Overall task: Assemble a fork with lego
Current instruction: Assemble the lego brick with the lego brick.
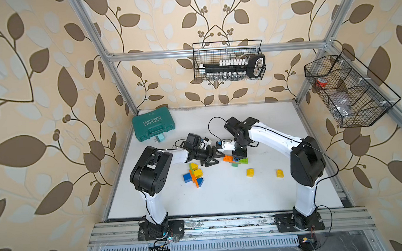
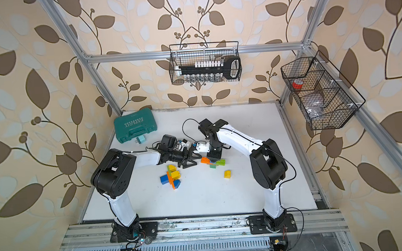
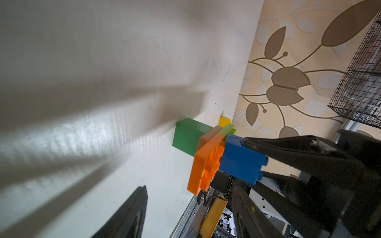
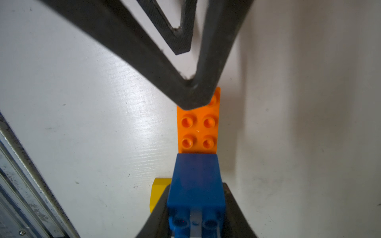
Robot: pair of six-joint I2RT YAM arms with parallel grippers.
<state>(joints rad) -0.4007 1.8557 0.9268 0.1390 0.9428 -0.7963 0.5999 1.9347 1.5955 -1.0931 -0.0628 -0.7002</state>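
You are seating a blue brick (image 4: 195, 181) on the orange plate (image 4: 198, 131) of the part-built piece lying mid-table, so the joining step looks to be in hand. Your right gripper (image 4: 195, 208) is clenching that blue brick, wrist pointing almost straight down at the table (image 1: 224, 197). Your left gripper (image 1: 215, 159) is reaching in low and nearly level from the side, jaws standing part open and grasping nothing. One fingertip (image 4: 191, 96) is hovering over the plate's free end, and a green brick (image 3: 187, 138) is sitting beneath the plate. Whether the studs are fully home is not clear, so the next move is likely calling for a straight push down. A second cluster (image 1: 194, 177) and two loose yellow bricks (image 1: 250, 172) are waiting nearer you
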